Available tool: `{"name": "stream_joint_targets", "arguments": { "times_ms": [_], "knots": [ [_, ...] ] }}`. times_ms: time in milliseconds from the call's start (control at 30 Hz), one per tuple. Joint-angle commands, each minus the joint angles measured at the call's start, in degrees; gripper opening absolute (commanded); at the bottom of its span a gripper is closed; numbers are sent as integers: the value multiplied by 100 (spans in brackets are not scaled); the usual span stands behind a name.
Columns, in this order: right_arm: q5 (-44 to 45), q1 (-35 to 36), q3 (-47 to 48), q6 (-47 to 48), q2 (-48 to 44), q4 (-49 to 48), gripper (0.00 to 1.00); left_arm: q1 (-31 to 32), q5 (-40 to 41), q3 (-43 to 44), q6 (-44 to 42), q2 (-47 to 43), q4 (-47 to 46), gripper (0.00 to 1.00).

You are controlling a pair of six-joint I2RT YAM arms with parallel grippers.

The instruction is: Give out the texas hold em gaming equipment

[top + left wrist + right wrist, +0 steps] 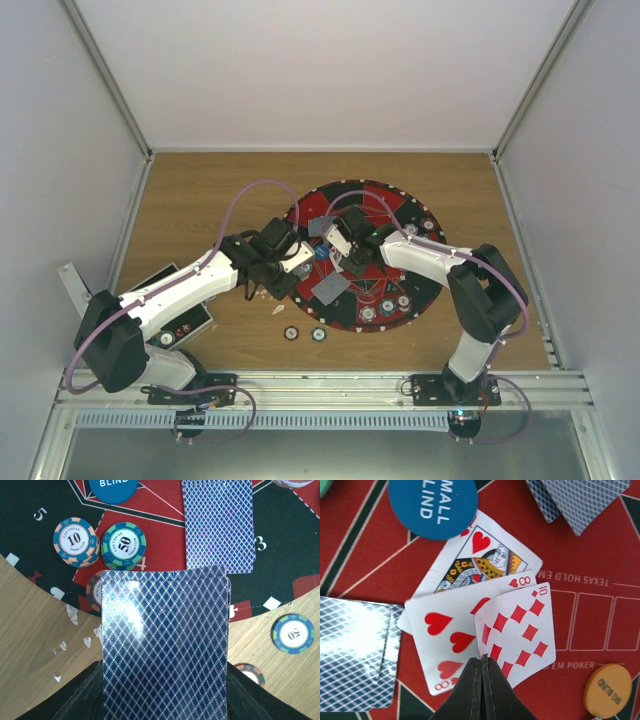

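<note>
Dealing step: left tool grips the card pack; right tool (shut, pinching the ten) should let it go.

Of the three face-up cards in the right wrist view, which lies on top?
The ten of diamonds: it overlaps the eight of hearts, which in turn covers the queen of hearts.

The wooden table is carrying the round red-and-black mat. A reddish chip and a teal chip are lying on bare wood beside it, and a black case is sitting far left.
</note>
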State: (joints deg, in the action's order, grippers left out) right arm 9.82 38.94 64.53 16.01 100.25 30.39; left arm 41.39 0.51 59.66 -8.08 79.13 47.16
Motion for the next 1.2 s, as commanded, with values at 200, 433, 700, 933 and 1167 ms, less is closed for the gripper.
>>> {"name": "stream_joint_targets", "arguments": {
  "times_ms": [200,433,700,933,1167],
  "knots": [
    [-344,43,103,-269,37,406,13,1,19,-33,5,-139,-234,55],
    [-333,20,312,-432,-87,597,27,1,19,-26,8,-118,-229,55],
    [-1932,-958,928,-1176,-594,743,53,1,10,-7,-15,-116,-236,55],
    [-3764,-1257,1435,-2398,34,731,61,-3,46,-11,23,-103,-309,55],
    [-1941,-568,1227,-2104,350,791,62,-293,201,-121,253,-135,-387,54]
  ]
}}
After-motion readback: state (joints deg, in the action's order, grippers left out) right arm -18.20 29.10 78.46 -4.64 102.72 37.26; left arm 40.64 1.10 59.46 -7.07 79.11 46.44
